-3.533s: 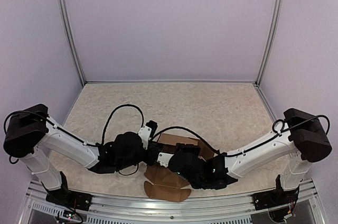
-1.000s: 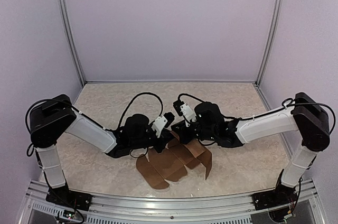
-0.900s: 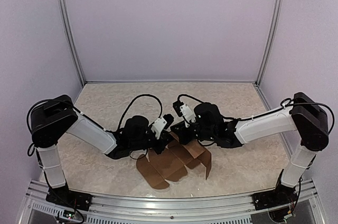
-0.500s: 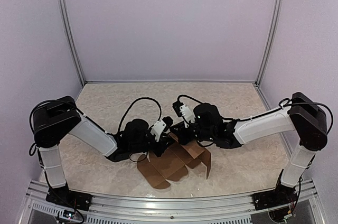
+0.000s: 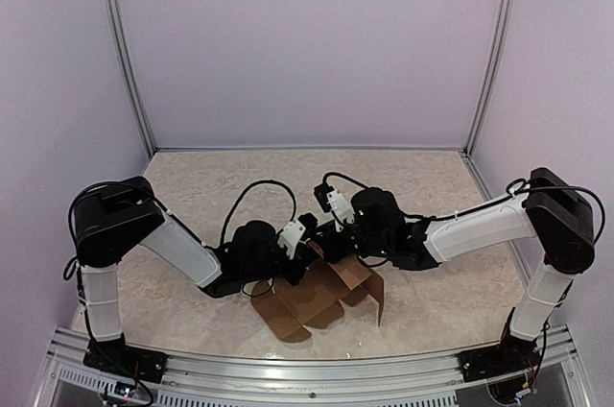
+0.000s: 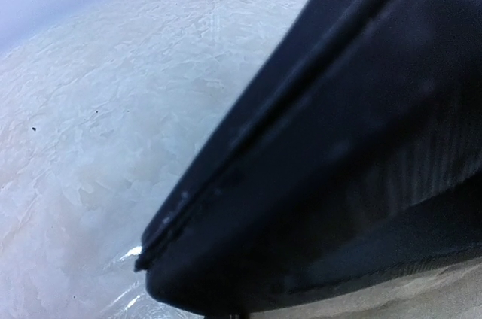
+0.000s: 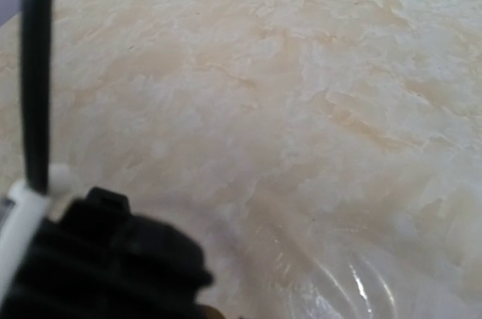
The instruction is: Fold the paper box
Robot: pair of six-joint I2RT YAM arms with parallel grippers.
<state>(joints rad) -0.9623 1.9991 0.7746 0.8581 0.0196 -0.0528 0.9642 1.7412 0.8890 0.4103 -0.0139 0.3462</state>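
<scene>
Top camera first: I've got both arms reaching in toward the middle of the table (image 5: 413, 186). The left arm (image 5: 182, 246) comes in from the lower left of the frame and the right arm (image 5: 480, 223) from the right. The left gripper (image 5: 298, 251) and right gripper (image 5: 324, 246) sit just beside each other, midway across the frame, at the far edge of the paper box (image 5: 309, 299).

The box lies half-unfolded, low in the centre of the frame. Its brown panels are spread flat toward the near rail, and one flap stands up on its right side. Both sets of jaws are pressed together. From up here I can't tell whether either one has cardboard pinched between them.

Left wrist camera: a big dark blurred shape (image 6: 346, 153) fills the right and lower part of the frame. I can't tell what it is. Pale marbled tabletop shows in the upper left.

Right wrist camera: mostly the marbled tabletop. A black cable (image 7: 36, 71) runs down the upper left edge, and a black ribbed part (image 7: 98, 259) sits in the lower left corner. I see no fingertips here.
</scene>
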